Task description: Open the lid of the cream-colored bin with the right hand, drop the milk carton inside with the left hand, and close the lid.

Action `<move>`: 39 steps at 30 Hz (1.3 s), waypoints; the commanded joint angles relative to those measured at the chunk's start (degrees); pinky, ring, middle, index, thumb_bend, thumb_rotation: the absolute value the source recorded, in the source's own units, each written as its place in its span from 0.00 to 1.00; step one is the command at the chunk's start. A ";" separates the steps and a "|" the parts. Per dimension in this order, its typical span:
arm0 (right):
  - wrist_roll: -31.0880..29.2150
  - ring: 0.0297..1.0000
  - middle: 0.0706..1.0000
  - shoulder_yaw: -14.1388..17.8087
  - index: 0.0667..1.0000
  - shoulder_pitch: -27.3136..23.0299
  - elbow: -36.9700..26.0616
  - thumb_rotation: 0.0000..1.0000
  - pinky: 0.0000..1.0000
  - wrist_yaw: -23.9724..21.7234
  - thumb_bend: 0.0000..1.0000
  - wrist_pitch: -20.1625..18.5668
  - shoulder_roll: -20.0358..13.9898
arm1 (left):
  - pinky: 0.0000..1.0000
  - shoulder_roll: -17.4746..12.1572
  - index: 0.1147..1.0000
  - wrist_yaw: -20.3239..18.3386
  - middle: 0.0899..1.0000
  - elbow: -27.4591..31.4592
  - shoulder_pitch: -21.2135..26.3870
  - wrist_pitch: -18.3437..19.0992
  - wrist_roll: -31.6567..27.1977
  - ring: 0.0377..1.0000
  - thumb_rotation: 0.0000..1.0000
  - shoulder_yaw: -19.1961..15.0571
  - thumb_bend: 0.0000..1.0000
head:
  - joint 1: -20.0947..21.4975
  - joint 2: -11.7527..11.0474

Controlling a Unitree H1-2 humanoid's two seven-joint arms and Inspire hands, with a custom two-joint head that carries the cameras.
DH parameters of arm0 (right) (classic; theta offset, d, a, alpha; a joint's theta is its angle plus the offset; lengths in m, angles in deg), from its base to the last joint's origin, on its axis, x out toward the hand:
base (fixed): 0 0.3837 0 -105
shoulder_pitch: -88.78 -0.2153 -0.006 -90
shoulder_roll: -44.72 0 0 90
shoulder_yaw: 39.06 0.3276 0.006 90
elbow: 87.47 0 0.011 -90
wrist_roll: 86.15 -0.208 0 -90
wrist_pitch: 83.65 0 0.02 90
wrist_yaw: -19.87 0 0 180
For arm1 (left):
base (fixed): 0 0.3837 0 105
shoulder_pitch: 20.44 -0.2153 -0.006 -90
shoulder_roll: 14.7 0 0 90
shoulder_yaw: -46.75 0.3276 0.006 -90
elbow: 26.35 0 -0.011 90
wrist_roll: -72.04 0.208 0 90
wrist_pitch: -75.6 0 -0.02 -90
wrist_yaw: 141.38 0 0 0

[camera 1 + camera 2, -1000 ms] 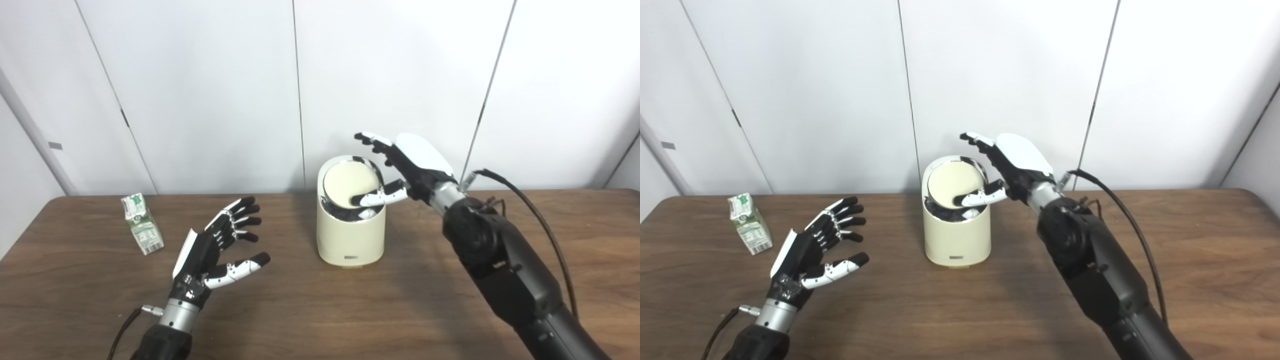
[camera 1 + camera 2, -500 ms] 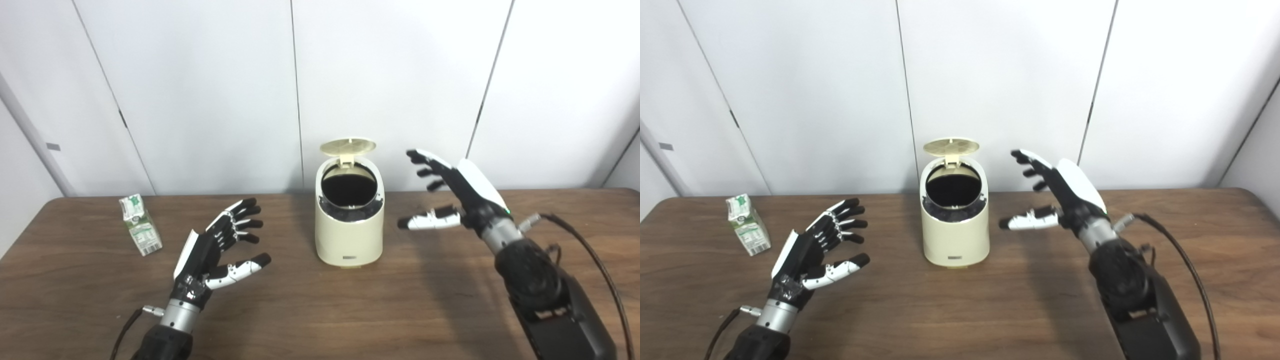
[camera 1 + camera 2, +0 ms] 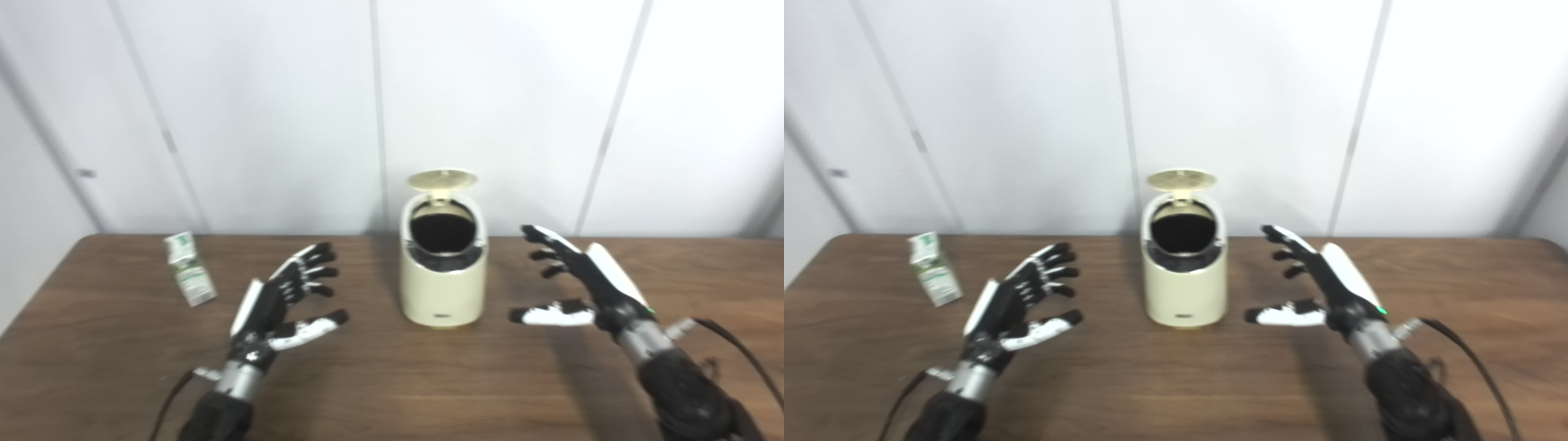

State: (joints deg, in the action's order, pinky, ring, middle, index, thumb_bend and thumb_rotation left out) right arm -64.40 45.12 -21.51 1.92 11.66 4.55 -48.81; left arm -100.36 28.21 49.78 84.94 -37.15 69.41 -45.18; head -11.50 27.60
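**Lid up, carton waiting off to the left hand's far side**

The bin is standing mid-table with its lid tipped up and back on the rear hinge, dark mouth showing and facing forward-up. Lid-opening step is looking done, judging by that.

The milk carton is sitting upright near the table's left end, tilted slightly, long axis vertical. It is lying to the left of and a bit beyond the left hand, well apart from it, nothing between them. The left hand is hovering with fingers spread and thumb out, holding nothing, palm facing toward the bin, so it is pointing away from the carton. The next move probably calls for swinging left and turning the palm toward the carton's side.

The right hand is hanging to the right of the bin, fingers spread, empty, near the bin but not touching. It is far from the carton; the left hand is clearly the nearer one.

The carton is sitting close to the left and rear table edges, so a push from the right could slide it off. Open wood is lying between carton and bin for the carry.
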 commanded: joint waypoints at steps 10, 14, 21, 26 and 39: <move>-1.87 0.82 0.89 1.73 0.91 0.15 -0.60 0.08 0.68 0.21 0.74 2.58 -2.77 | 0.62 1.18 0.85 3.95 0.81 3.02 1.01 -0.16 5.22 0.74 0.13 0.22 0.77 | -7.24 -2.69; -2.07 0.81 0.89 1.90 0.91 0.14 -1.41 0.04 0.68 -0.33 0.75 1.23 -2.90 | 0.62 -0.39 0.86 4.71 0.81 4.41 1.05 0.35 5.23 0.75 0.12 -1.33 0.75 | -7.71 -3.02; -2.58 0.81 0.89 1.80 0.90 0.14 -2.01 0.05 0.66 -1.21 0.75 0.80 -3.11 | 0.59 -5.16 0.84 6.26 0.79 9.27 1.63 3.23 6.92 0.71 0.10 -5.44 0.75 | -8.49 -3.25; -2.22 0.80 0.89 1.69 0.90 -0.20 -2.34 0.06 0.63 -1.30 0.76 0.04 -2.76 | 0.46 -10.50 0.79 6.13 0.69 11.98 3.51 5.07 7.71 0.58 0.04 -8.03 0.78 | -8.86 -3.59; -1.85 0.79 0.88 1.44 0.89 -0.94 -2.93 0.04 0.63 -1.46 0.76 -1.22 -2.71 | 0.53 -21.94 0.78 2.33 0.74 8.70 8.26 6.38 2.43 0.69 0.00 -11.46 0.82 | -8.99 -4.17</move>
State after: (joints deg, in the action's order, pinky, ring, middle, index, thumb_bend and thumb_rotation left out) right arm -66.24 45.98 -20.00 0.95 9.96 2.64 -50.65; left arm -119.62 30.36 58.37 90.36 -30.36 72.25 -55.54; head -20.48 23.38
